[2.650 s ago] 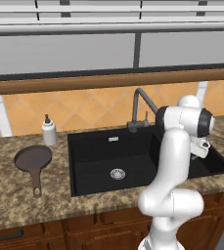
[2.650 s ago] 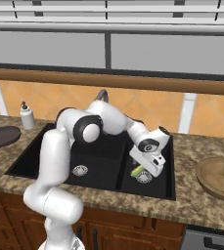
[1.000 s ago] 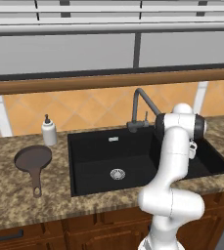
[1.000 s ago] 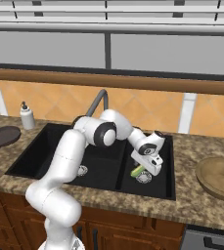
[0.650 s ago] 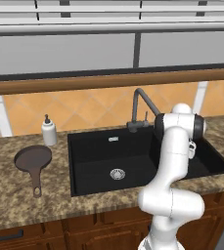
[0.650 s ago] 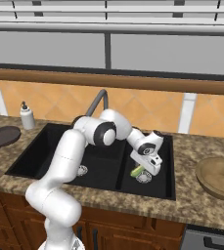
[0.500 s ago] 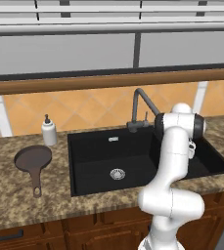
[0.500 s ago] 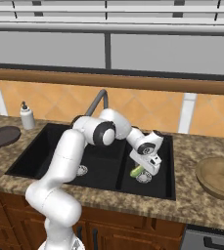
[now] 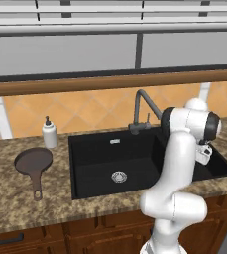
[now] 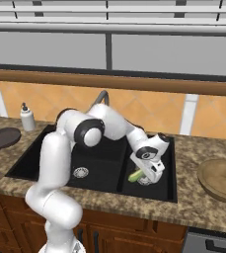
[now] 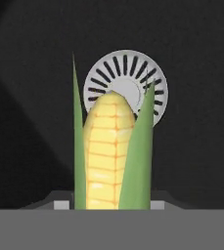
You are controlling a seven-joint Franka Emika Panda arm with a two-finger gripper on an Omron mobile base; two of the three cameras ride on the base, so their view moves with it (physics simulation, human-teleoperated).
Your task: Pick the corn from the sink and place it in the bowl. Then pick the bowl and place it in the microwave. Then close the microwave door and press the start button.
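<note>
A short yellow corn (image 11: 111,156) with green husk leaves stands between my dark fingertips (image 11: 60,204), over the round steel drain (image 11: 125,85). My gripper (image 10: 143,174) is low in the right basin of the black sink (image 10: 104,163), shut on the corn (image 10: 135,175). The tan-brown bowl (image 10: 222,179) sits on the granite counter to the right of the sink, well apart from the gripper. In the left base view my white arm hides the gripper and reaches down into the sink (image 9: 100,158). The microwave and its door are out of view.
A dark gooseneck faucet (image 9: 142,106) rises behind the sink's divider. A frying pan (image 9: 33,161) and a white soap bottle (image 9: 49,134) are on the counter left of the sink. A wooden ledge and a window run above the tiled wall.
The jaws have shut on the corn; a second ago they stood wide around it. The arm has clearly shifted; the corn has hardly shifted.
</note>
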